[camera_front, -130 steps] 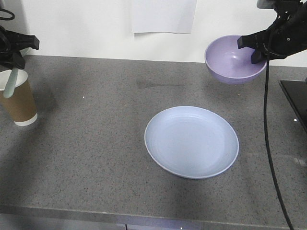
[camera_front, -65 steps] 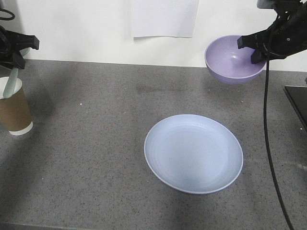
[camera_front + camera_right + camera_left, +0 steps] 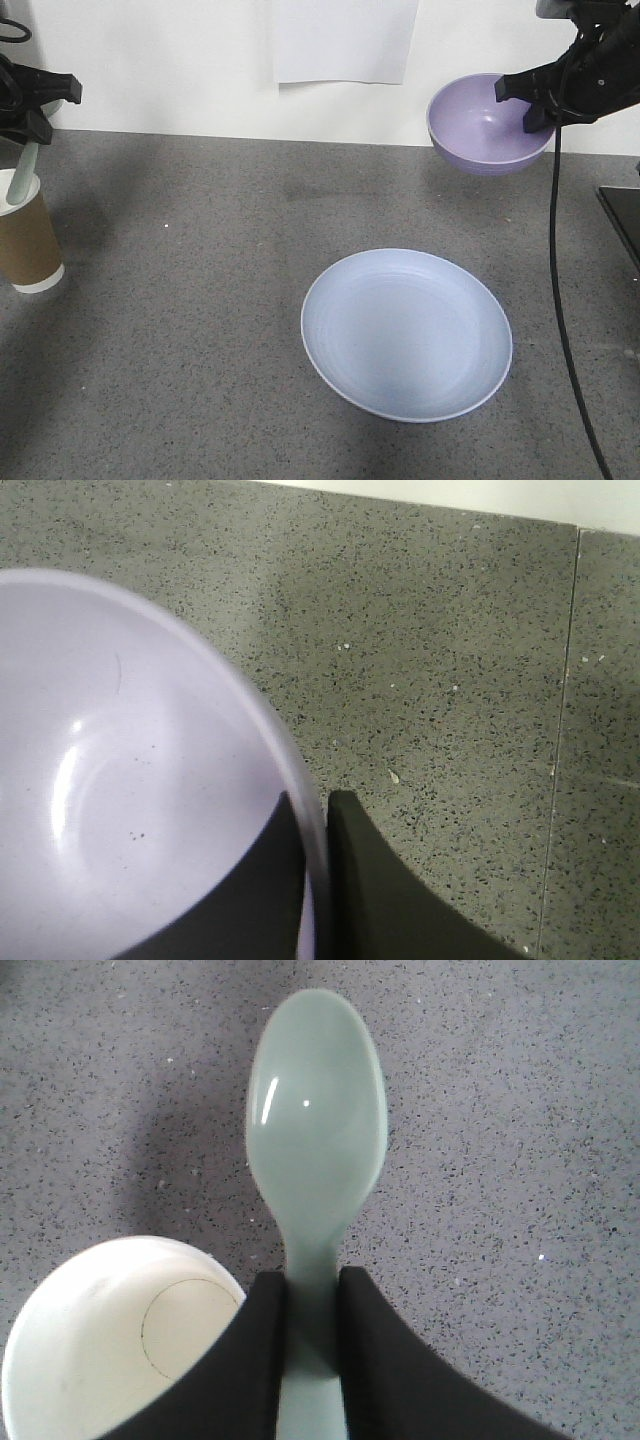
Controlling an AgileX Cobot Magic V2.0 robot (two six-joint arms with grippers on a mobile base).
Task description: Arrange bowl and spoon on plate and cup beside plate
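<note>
You have the plate (image 3: 405, 335) lying on the counter (image 3: 180, 300), the bowl (image 3: 480, 125) in the air beyond it with the right gripper (image 3: 533, 108) pinched on its rim, the cup (image 3: 25, 240) upright far left, and the spoon (image 3: 316, 1150) just above the cup, its handle clamped by the left gripper (image 3: 312, 1305).

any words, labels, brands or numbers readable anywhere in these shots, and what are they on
No readable text in any view.
The white sheet on the wall looks blank.
The paper cup has plain brown sides and a bare white inside.
The plate, bowl and spoon carry no print or marks.
</note>
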